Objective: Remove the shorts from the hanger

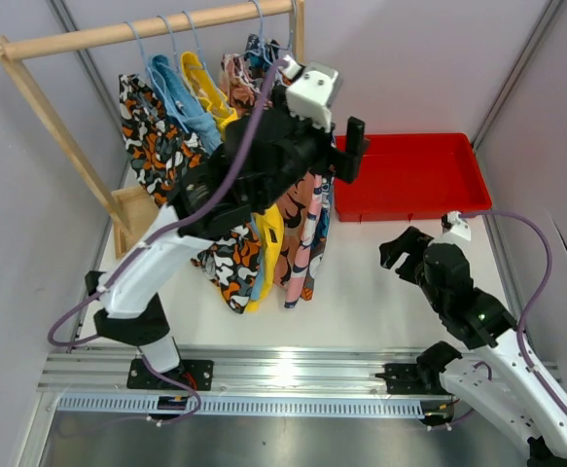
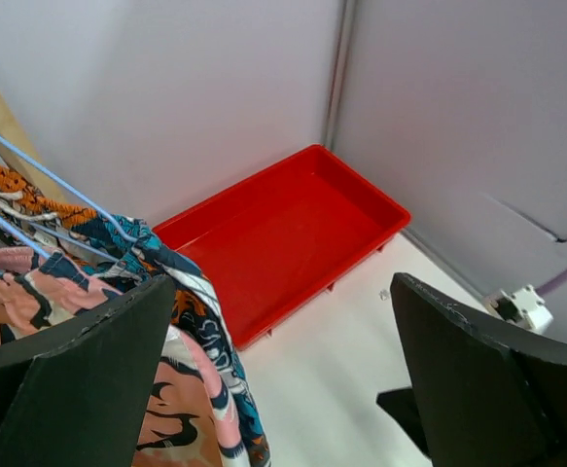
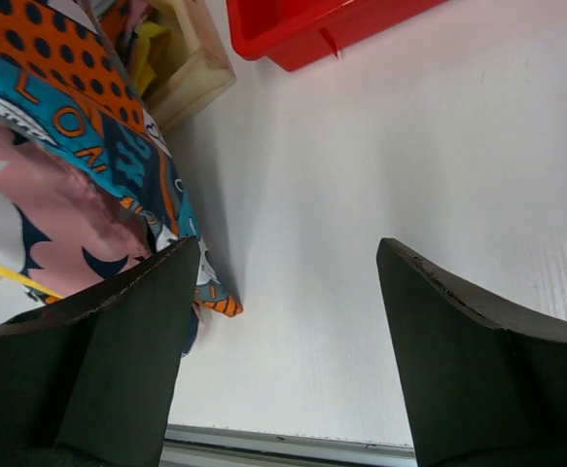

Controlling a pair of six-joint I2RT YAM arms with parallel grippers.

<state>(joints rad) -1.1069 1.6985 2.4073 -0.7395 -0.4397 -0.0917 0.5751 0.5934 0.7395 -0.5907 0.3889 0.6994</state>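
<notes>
Readings are from the top view, with the table centre as the dial. One wooden rack (image 1: 118, 34) stands at 10 to 11 o'clock. Its rail carries the shorts (image 1: 264, 233) on blue wire hangers (image 1: 169, 44), so the cloth hangs limp with the hems close to the table. There are five pairs: black-orange-white pair (image 1: 145, 131), light blue pair (image 1: 181, 97), yellow pair (image 1: 205, 92), pink patterned pair (image 1: 296, 241) and blue-orange patterned pair (image 1: 315, 222). All five are on the rail and none has been removed. Five hanger hooks can be made out. One red tray (image 1: 400, 212) lies at 1 o'clock, close to the row's end, and is judged to be the intended drop place. The left gripper (image 1: 339, 156) is raised to garment height at the right end of the row, just beside the blue-orange patterned pair. Whether it touches the cloth cannot be told. Its jaws are wide and hold nothing. It is judged to be placed there because the outermost pair is the one freely reachable. The right gripper (image 1: 400, 250) sits low at 4 o'clock, facing the hems, with its jaws wide and empty. It is judged to be standing by.
</notes>
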